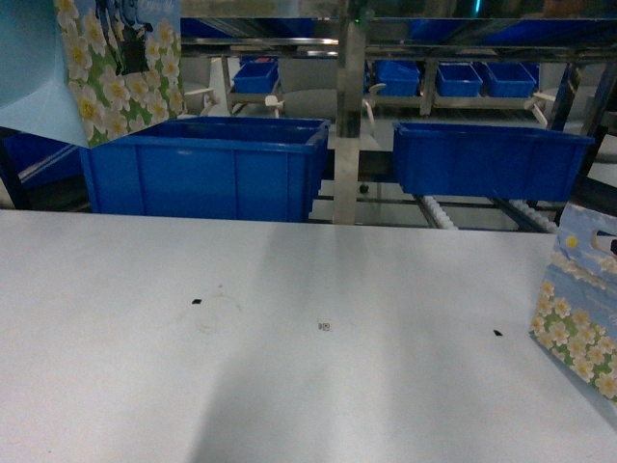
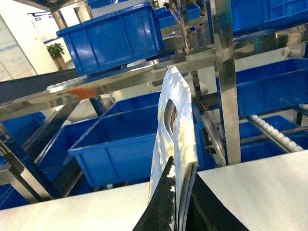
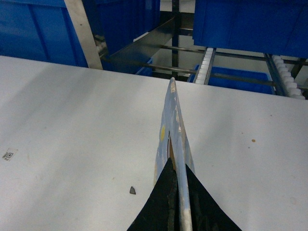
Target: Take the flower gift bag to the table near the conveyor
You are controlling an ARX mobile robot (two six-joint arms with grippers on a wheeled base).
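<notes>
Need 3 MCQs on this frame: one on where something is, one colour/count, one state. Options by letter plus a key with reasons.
1. Where is the flower bag held by the left gripper?
A. Lying flat on the table
B. Lifted at the upper left of the head view, in front of a blue bin
C. Inside a blue bin

2. How many flower bags show in the head view?
A. One
B. Two
C. Four

3. What state are the right gripper jaws in?
A. Shut on a bag's edge
B. Wide open over bare table
C. Out of view

Key:
1 B: the left bag hangs clear above the table, with a blue bin behind it.
2 B: one at upper left, the right bag at the right edge.
3 A: the right wrist view shows the dark jaws pinching the thin bag edge.
</notes>
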